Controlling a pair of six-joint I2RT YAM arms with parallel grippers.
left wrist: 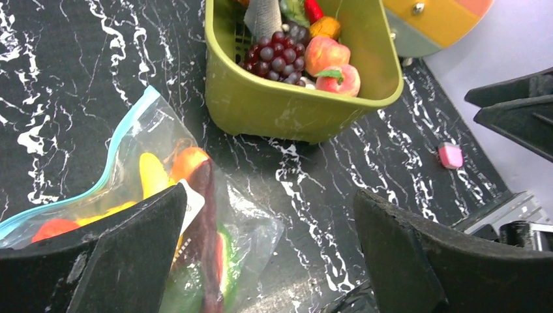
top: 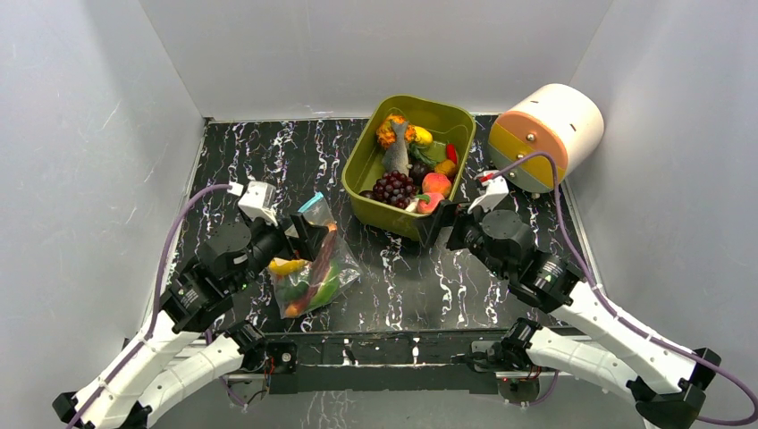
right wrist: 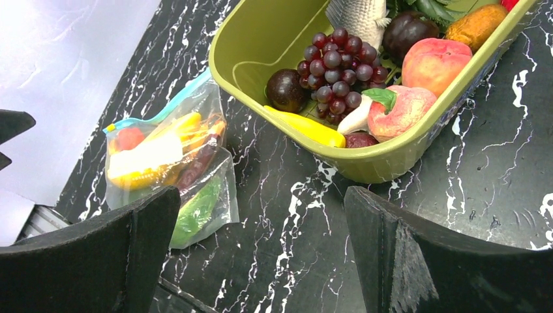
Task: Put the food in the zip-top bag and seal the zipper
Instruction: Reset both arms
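The clear zip-top bag (top: 313,268) lies on the black marble table, left of centre, and holds several toy foods: yellow, orange, red and green pieces. Its teal zipper (top: 314,205) is at the far end; I cannot tell whether it is closed. The bag also shows in the left wrist view (left wrist: 248,215) and in the right wrist view (right wrist: 163,150). My left gripper (top: 313,234) is open and empty high above the bag's far half. My right gripper (top: 442,223) is open and empty high above the table, short of the tub's near edge. More toy food (top: 393,188) fills the tub.
An olive-green tub (top: 366,156) stands at the back centre with grapes, peaches and other toy food. A white and orange cylinder (top: 550,134) lies at the back right. A small pink piece (left wrist: 450,155) lies on the table right of the tub. Grey walls enclose three sides.
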